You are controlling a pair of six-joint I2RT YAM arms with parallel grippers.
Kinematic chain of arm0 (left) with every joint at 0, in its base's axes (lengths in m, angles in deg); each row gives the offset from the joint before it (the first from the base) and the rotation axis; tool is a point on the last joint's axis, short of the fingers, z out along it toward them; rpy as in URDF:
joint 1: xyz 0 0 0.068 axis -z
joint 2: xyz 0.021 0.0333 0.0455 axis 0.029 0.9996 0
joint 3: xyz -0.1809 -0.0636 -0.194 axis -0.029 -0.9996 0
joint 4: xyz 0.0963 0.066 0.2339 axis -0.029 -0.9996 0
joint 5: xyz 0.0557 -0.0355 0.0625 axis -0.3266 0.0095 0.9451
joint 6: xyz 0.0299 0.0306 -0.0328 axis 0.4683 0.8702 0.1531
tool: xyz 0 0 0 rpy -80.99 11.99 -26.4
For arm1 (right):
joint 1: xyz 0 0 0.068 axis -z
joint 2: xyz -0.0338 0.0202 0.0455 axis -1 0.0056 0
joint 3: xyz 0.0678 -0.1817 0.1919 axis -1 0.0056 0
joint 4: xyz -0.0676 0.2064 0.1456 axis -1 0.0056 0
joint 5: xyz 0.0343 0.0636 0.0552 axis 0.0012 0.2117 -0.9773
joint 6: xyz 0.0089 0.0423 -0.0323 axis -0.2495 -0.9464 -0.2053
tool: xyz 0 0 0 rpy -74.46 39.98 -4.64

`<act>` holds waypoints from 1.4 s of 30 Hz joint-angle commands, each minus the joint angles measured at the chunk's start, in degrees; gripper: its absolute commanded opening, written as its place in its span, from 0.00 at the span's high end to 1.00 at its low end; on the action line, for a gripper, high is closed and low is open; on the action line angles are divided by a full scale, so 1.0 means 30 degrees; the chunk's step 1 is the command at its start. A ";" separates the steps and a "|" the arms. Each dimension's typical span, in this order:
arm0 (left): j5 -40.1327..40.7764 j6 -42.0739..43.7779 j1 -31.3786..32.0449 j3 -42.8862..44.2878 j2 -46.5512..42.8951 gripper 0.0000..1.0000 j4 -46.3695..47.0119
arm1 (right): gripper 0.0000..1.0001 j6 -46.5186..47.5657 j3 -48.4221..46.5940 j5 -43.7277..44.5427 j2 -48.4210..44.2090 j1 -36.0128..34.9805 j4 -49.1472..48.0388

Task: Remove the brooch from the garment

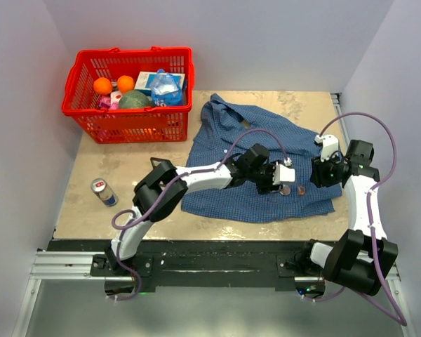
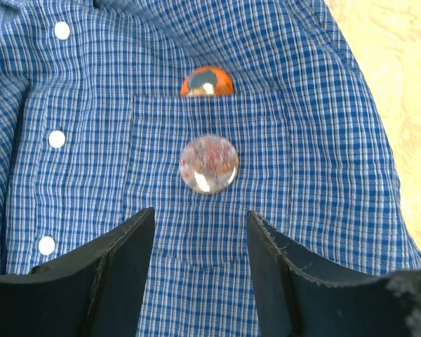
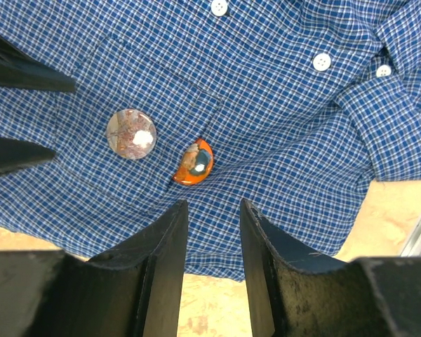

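Note:
The garment (image 1: 245,151), a blue fine-checked shirt, lies spread on the table. The brooch (image 3: 194,161), a glossy orange-brown round piece, sits at the chest pocket's top edge, half tucked in when seen in the left wrist view (image 2: 206,81). A second round pin (image 2: 209,163), pale pink-grey, sits on the pocket itself. My left gripper (image 2: 201,214) hovers open just short of the pale pin, nothing between its fingers. My right gripper (image 3: 213,203) is open above and to the right of the brooch, also holding nothing. From above, the two grippers (image 1: 279,179) (image 1: 321,172) face each other across both pins.
A red basket (image 1: 130,119) with fruit and packets stands at the back left. A drink can (image 1: 104,191) lies at the front left. White shirt buttons (image 2: 57,138) run left of the pocket. The left gripper's fingers (image 3: 21,70) show at the right wrist view's left edge.

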 commanded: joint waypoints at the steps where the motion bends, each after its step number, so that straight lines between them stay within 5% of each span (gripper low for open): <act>1: 0.0637 -0.0336 0.0491 0.1030 0.1030 0.41 0.2208 | 0.61 -0.1229 -0.0800 -0.0075 -0.0304 -0.0026 -0.0146; 15: 0.2776 -0.0163 0.1136 0.3814 0.4108 0.45 0.1008 | 0.62 -0.1116 -0.2356 -0.0164 0.0606 -0.0026 0.0586; 20: 0.3627 -0.0628 0.1225 0.3843 0.4109 0.58 0.1388 | 0.62 -0.0998 -0.2151 -0.0135 0.0605 0.0003 0.0586; 35: 0.0759 -1.2579 -0.0738 0.1179 0.2176 1.00 0.4932 | 0.61 -0.1847 -0.1536 -0.0662 0.1160 -0.0026 0.0235; 42: 0.0143 -1.5306 -0.1089 -0.0403 0.1911 1.00 0.5958 | 0.61 -0.2375 -0.2237 -0.0984 0.2331 -0.0026 0.0235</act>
